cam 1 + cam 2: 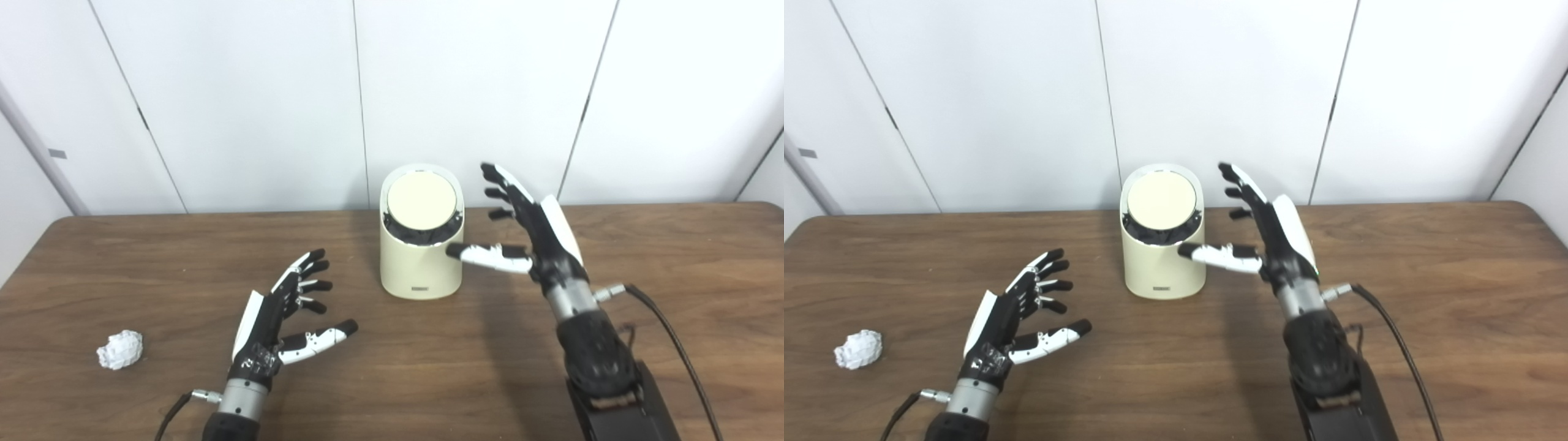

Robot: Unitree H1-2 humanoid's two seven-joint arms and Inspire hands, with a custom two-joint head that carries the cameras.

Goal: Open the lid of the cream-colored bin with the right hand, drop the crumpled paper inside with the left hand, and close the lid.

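Note:
The cream-colored bin (pixel 420 269) stands at the middle back of the brown table (pixel 392 380). Its round lid (pixel 422 200) is tilted toward me, with a dark liner showing in the gap under its front edge. My right hand (pixel 531 236) is open just right of the bin, fingers spread upward, thumb at the bin's rim. My left hand (pixel 288 315) is open and empty, in front and left of the bin. The crumpled white paper (pixel 120 350) lies on the table at the far left, well apart from my left hand. It also shows in the right eye view (pixel 859 349).
A white panelled wall (pixel 429 92) runs behind the table's back edge. A black cable (pixel 674 349) trails from my right wrist across the table toward the front right. Another cable (pixel 174 413) leaves my left wrist at the bottom edge.

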